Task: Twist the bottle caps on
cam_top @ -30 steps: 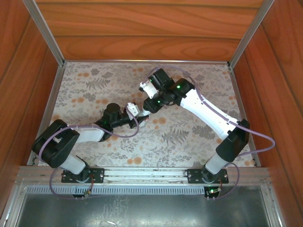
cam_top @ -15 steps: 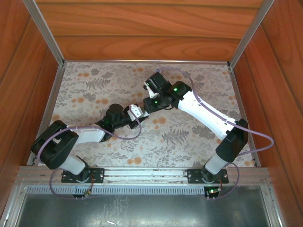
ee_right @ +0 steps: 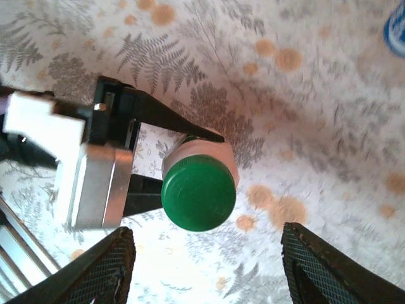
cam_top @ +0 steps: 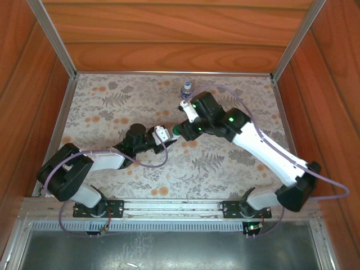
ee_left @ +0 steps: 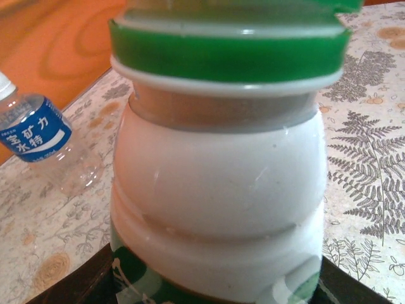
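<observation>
Near the middle of the desk, the white bottle carries the green cap on its neck, its body clamped in the left end effector. The right end effector hangs above the cap, fingers apart, touching nothing. I judge tightening is in hand: next I centre, close on the cap and turn. The clear bottle stands far off.
</observation>
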`<state>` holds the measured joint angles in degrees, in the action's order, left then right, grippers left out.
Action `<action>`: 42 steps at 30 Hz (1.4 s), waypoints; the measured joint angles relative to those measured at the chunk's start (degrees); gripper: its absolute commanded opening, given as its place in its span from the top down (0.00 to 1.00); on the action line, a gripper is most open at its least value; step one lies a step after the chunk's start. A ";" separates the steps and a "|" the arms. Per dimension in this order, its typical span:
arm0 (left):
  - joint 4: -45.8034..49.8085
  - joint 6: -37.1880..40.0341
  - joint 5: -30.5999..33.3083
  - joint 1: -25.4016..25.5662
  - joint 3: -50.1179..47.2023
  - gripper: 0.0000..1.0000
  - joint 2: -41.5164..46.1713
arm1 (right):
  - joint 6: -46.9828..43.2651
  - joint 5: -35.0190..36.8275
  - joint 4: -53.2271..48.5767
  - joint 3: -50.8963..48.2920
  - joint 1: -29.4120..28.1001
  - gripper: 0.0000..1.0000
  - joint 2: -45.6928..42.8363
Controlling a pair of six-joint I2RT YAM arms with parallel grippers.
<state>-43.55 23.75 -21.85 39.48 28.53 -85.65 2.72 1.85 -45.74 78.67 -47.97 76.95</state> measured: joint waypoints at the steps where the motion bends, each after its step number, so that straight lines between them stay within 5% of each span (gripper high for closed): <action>1: 0.00 0.79 -0.28 0.00 -0.11 0.49 0.00 | -2.78 -0.31 1.88 -2.97 0.00 0.35 -2.67; 7: 2.62 5.20 -0.20 0.72 -1.97 0.49 2.64 | -24.57 -4.04 10.73 -19.26 0.00 0.36 -14.69; 17: 6.21 12.37 0.70 3.02 -2.73 0.49 7.39 | -48.15 -8.57 10.51 -13.62 -0.55 0.40 -8.31; 42: 7.69 13.70 0.44 3.02 -3.23 0.49 8.85 | -53.77 -9.55 6.56 -10.03 -3.08 0.52 -2.56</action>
<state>-35.86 37.45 -21.41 42.50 25.30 -76.79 -51.05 -7.70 -39.18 68.64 -51.05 74.39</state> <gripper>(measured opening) 0.514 0.478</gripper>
